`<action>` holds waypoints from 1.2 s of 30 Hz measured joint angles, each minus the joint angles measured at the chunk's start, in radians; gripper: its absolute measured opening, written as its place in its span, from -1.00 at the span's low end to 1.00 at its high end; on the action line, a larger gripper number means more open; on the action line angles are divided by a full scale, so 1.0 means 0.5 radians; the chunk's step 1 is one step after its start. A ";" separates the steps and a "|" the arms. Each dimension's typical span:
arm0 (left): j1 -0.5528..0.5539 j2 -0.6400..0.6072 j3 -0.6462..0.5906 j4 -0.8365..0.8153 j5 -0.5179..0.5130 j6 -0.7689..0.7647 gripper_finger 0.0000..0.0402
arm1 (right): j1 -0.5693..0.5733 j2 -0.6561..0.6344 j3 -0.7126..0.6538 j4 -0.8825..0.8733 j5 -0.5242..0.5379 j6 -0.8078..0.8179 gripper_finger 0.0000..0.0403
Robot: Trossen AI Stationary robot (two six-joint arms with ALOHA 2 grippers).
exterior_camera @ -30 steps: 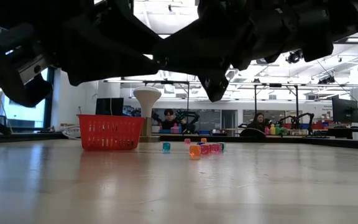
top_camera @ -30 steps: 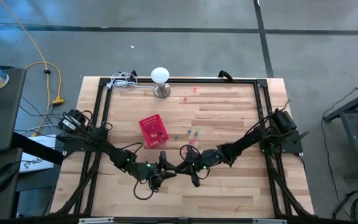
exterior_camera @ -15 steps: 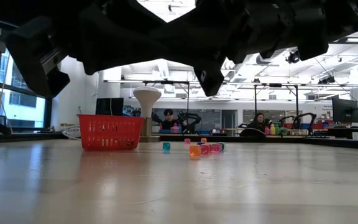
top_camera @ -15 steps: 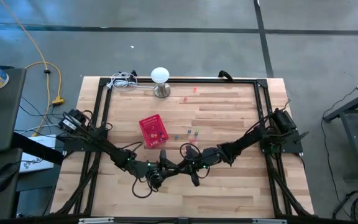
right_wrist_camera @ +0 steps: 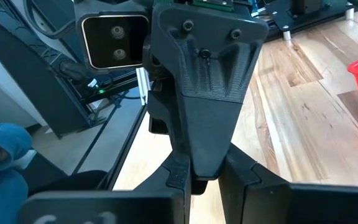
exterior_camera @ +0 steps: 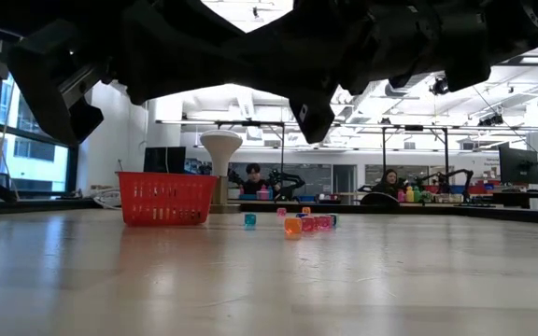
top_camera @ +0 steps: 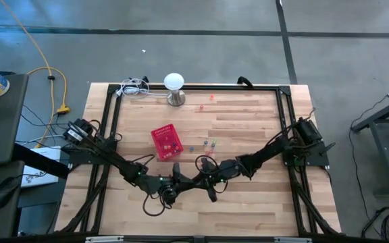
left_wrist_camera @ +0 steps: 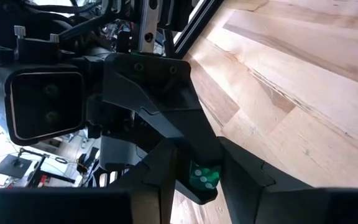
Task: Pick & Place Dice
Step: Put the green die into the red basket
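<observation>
Both arms meet above the table's near middle. My right gripper is shut on a small green die. My left gripper faces it, its two fingers standing close on either side of that die; I see a narrow dark gap and no touch. In the right wrist view the left gripper's finger hides the die. Several more dice lie on the table beside the red mesh basket, with two more near the far edge. My right gripper pinches the green die between its two fingertips. One finger ends on one face, and the other shows as a dark tip beyond the opposite face. The fingers come about level from the table's right. The die is lifted clear of the table.
A white mushroom-shaped stand and a coil of white cable sit at the far edge. A black frame runs around the table top. Bare wood lies between the arms and the basket. People sit at benches far behind.
</observation>
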 joint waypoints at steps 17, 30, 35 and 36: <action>-0.054 0.001 -0.001 0.038 -0.137 0.114 -0.58 | -0.001 -0.001 0.001 0.030 -0.041 -0.059 -0.81; -0.068 0.000 -0.007 0.071 -0.362 0.284 -0.61 | -0.103 -0.007 -0.001 0.098 -0.134 -0.190 -0.80; -0.086 0.000 -0.008 0.089 -0.427 0.285 -0.72 | -0.173 -0.011 -0.001 0.119 -0.291 -0.150 -0.75; -0.087 0.000 -0.008 0.089 -0.446 0.288 -0.73 | -0.176 -0.011 -0.001 0.123 -0.292 -0.155 -0.73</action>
